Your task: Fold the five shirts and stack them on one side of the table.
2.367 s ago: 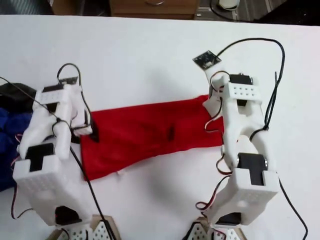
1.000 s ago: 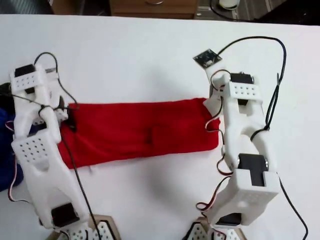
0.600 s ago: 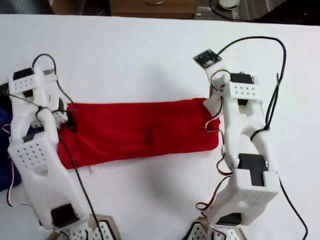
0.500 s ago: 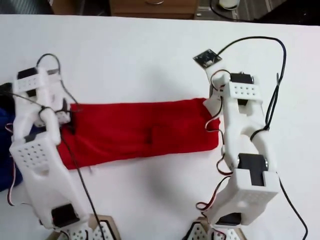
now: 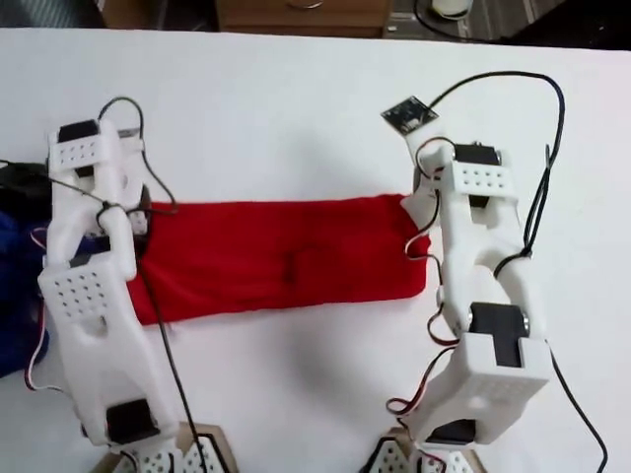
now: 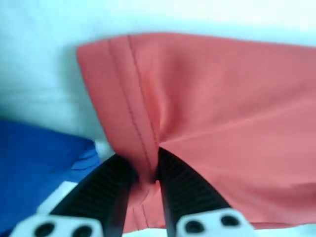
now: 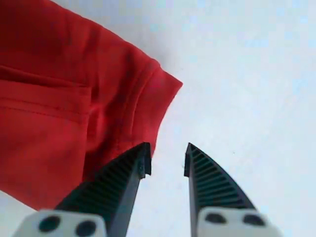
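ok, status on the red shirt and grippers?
Left gripper shut on red shirt hem. Right gripper open at its other end. Blue cloth lies beside that hem.

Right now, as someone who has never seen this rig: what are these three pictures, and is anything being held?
Two small white robot arms, the left arm and the right arm, sit side by side at a white table. One picture comes from a fixed camera looking down on both. The other two come from a camera on each arm's wrist, looking along its tool. A red shirt lies as a long band across the table between the arms. The left tool is shut on the red shirt, pinching it beside a stitched hem. The right tool is open at the shirt's other end, with one finger at the cloth's edge, and holds nothing. Some blue cloth lies beside the left arm.
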